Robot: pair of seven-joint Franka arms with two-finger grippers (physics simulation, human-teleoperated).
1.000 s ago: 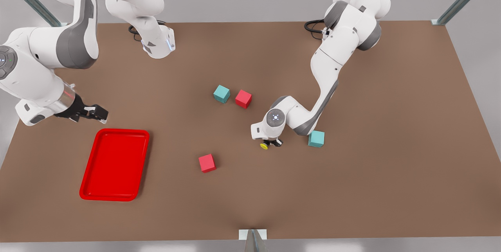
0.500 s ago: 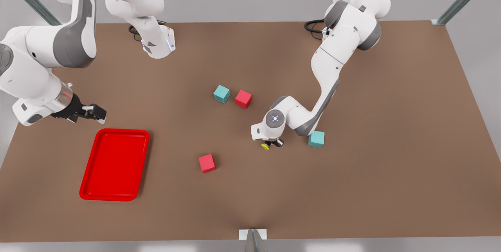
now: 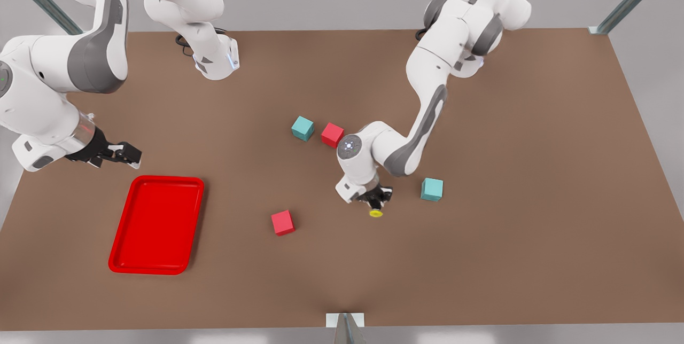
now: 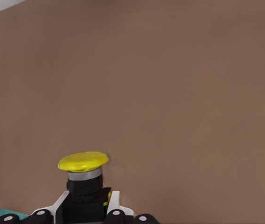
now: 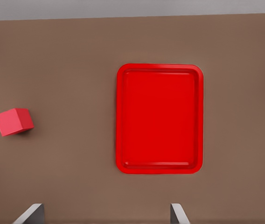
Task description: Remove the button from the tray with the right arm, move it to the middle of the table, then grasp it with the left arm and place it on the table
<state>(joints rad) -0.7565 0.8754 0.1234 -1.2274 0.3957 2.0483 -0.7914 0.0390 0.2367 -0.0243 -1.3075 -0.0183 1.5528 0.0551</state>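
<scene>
Gripping the button [image 3: 375, 210] right now is the left tool [image 3: 375, 200], sitting low near the middle of the counter [image 3: 507, 173]. In the left wrist view you can see its fingers [image 4: 113, 205] pinching the black body of the button [image 4: 83, 179] on both sides, with the yellow cap sticking out past the fingertips. In the front view the cap is pointing toward the near edge of the counter, and I honestly can't tell if the button is touching the surface or just above it.

The right tool [image 3: 120, 154] is hanging over at the front view's left, just beyond the far end of the tray [image 3: 156, 224], fingers spread apart and carrying nothing. Its wrist camera is looking down on the tray [image 5: 159, 119], which is sitting bare on the counter, with the two fingertips [image 5: 32, 214] poking in wide apart.

Other stuff lying around: a teal cube [image 3: 302, 128] and a red cube [image 3: 332, 134] just beside each other behind the left arm's wrist, another teal cube [image 3: 431, 189] near the left tool on the front view's right, and another red cube [image 3: 282, 223] between the tray and the button. That last one is also showing up in the right wrist view [image 5: 14, 121].
</scene>
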